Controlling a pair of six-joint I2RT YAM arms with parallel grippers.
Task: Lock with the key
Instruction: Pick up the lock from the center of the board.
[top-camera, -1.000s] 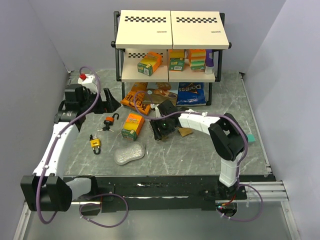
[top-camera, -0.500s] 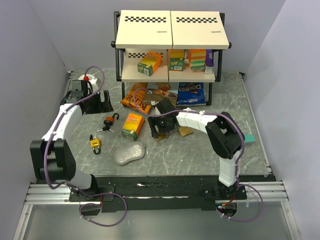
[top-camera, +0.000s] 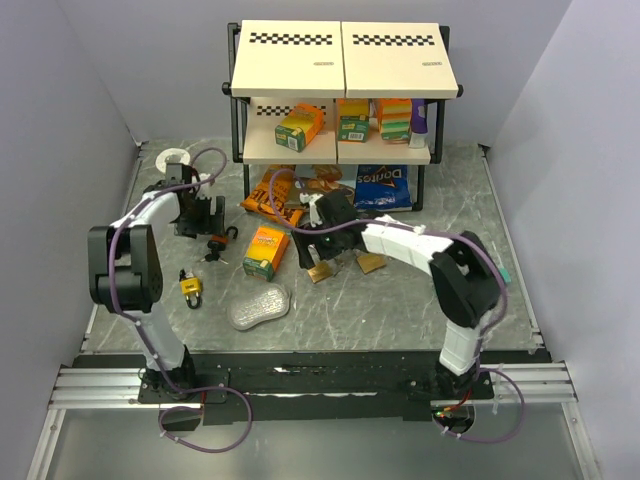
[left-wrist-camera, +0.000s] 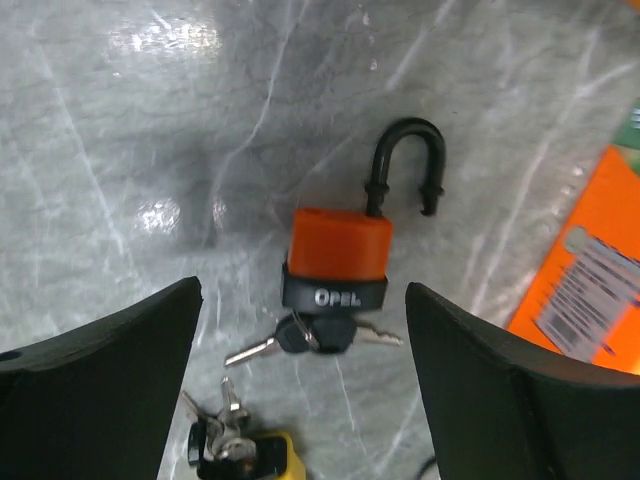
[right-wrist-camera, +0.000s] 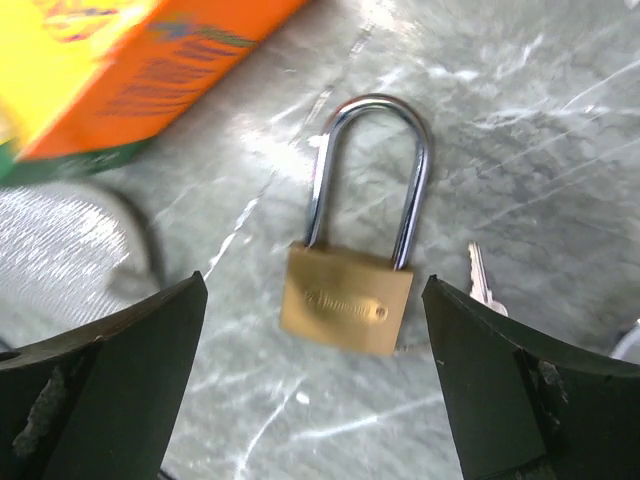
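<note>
With your left tool (left-wrist-camera: 300, 292) released astride the orange padlock (left-wrist-camera: 338, 248) near the left edge of the worktop (top-camera: 380, 300), pinch its body squarely, leaving shackle and key (left-wrist-camera: 318, 335) free; your right tool (right-wrist-camera: 315, 290), also released, hangs over the brass padlock (right-wrist-camera: 347, 298).

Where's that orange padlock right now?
In the top view the orange padlock lies on the left half of the table, just left of the orange box and behind the yellow padlock, shackle open, keys at its base.
</note>
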